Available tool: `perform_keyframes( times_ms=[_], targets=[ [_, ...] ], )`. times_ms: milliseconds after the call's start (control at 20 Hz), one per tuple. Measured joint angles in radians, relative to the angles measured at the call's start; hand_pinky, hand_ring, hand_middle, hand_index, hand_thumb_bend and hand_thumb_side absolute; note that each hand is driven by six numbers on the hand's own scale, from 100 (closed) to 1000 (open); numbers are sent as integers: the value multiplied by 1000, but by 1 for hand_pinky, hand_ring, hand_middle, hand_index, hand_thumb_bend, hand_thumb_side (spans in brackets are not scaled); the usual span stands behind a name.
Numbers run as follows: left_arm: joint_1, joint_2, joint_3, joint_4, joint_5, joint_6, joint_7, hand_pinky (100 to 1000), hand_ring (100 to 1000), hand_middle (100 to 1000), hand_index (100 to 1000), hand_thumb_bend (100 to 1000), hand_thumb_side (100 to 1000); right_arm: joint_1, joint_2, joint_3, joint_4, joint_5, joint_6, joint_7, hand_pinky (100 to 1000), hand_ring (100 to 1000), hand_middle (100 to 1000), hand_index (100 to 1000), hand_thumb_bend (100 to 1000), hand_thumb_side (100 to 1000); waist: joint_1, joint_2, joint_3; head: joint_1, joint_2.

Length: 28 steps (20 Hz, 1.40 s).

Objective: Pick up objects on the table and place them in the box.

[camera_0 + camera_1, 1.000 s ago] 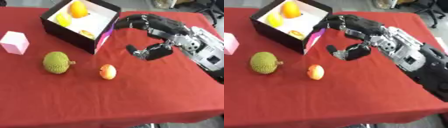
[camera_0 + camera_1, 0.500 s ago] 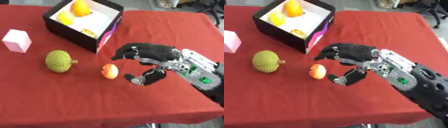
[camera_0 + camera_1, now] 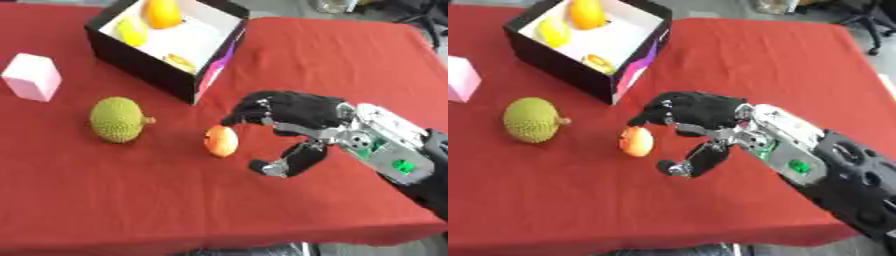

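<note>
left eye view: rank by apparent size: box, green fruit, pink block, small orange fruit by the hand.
1. box, clearly largest
2. green fruit
3. pink block, close to the green fruit, so unsure
4. small orange fruit, smallest

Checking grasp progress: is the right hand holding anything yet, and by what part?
Nothing held yet: the right hand is open beside the orange fruit, fingers over its top, thumb apart.

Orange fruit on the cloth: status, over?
Right hand open, fingers arched over orange fruit, not yet gripping. Left hand not in view. Green fruit sits clear to the left.
</note>
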Motion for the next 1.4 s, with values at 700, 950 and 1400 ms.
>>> perform_keyframes(
  times_ms=[700, 950, 1400],
  targets=[
    [-12, -10, -6, 0, -14, 19, -25, 790, 877, 798, 828, 100, 658, -22, 15, -1, 0, 29, 76, -27, 945, 881, 759, 900, 294, 218, -6, 30, 3, -12, 0],
    [-16, -18, -10, 0, -16, 23, -32, 791, 878, 798, 828, 100, 659, -32, 16, 0, 0, 32, 95, -23, 938, 878, 742, 885, 301, 223, -9, 36, 8, -18, 0],
    [-20, -27, -12, 0, -20, 30, -44, 794, 880, 798, 829, 100, 661, -49, 32, 2, 48, 55, 102, -42, 928, 873, 707, 858, 306, 231, -17, 52, 19, -31, 0]
  ],
)
